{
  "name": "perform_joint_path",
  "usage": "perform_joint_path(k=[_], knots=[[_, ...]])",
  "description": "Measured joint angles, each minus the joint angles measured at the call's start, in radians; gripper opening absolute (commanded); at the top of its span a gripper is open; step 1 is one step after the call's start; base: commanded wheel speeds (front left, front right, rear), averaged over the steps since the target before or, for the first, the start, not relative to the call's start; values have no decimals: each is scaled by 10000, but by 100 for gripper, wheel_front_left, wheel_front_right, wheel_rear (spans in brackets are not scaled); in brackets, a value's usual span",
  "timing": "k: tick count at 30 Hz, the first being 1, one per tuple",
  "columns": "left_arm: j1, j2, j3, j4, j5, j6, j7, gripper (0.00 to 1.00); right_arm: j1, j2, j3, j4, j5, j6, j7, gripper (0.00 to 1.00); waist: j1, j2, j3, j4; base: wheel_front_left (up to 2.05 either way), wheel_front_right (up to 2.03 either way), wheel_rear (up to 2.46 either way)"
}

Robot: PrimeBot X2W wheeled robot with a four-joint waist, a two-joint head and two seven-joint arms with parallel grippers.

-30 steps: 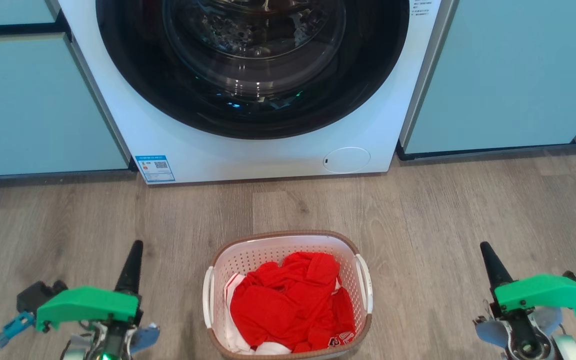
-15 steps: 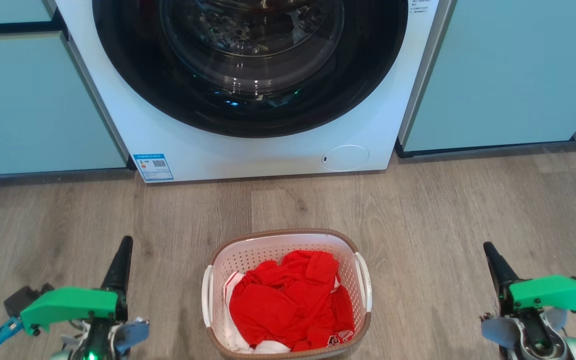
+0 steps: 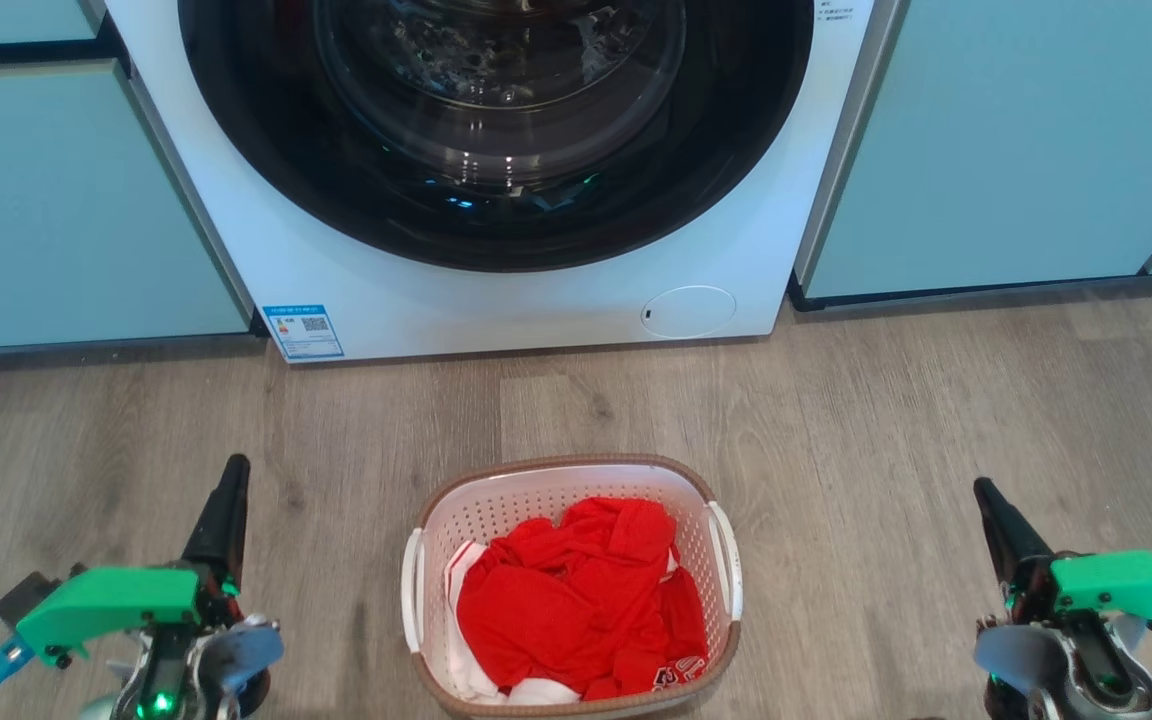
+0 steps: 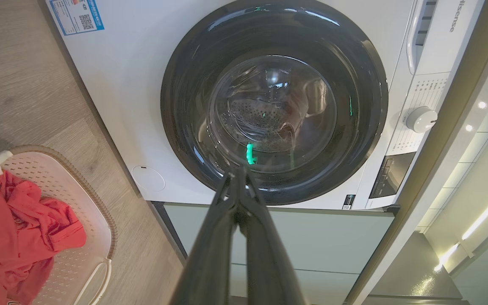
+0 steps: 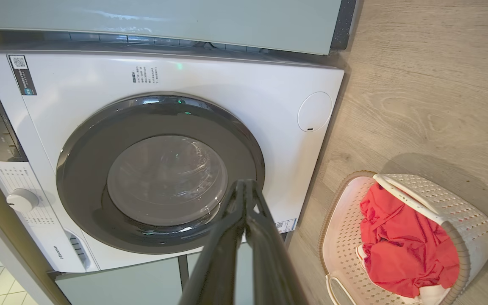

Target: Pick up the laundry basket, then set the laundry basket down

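Head view: the laundry basket [image 3: 526,508] stands upright on the wood-grain floor [image 3: 836,420] at 6 o'clock, a red garment [image 3: 576,600] heaped inside it, its white side handles [image 3: 726,560] at its own 3 and 9 o'clock. The front-loading washing machine [image 3: 496,300] stands at 12 o'clock, its door closed. The left gripper [image 3: 226,500] sits at 8 o'clock and the right gripper [image 3: 1001,515] at 4 o'clock, each well apart from the basket and pointing toward the machine. Left wrist view: the two dark fingers [image 4: 214,245] meet at their tips with nothing between them, aimed at the glass door, and the basket lies at 8 o'clock. Right wrist view: the fingers [image 5: 223,254] are likewise pressed together and empty, and the basket lies at 4 o'clock, resting on the floor. Step in hand, as a judgement: a basket on the floor between two empty grippers fits the approach before a lift equally well as the withdrawal after it is set down, and the frames do not settle which. Any grasp, were one wanted, would require the fingers parted and brought in to the handles.
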Motion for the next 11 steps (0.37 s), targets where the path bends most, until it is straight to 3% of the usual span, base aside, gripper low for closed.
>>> perform_joint_path(k=[11], knots=[[-11,-4,221,0,-623,-86,174,0,-167,2,-144,-58,662,0,199,0,0,-1,22,-14,0,0,0]])
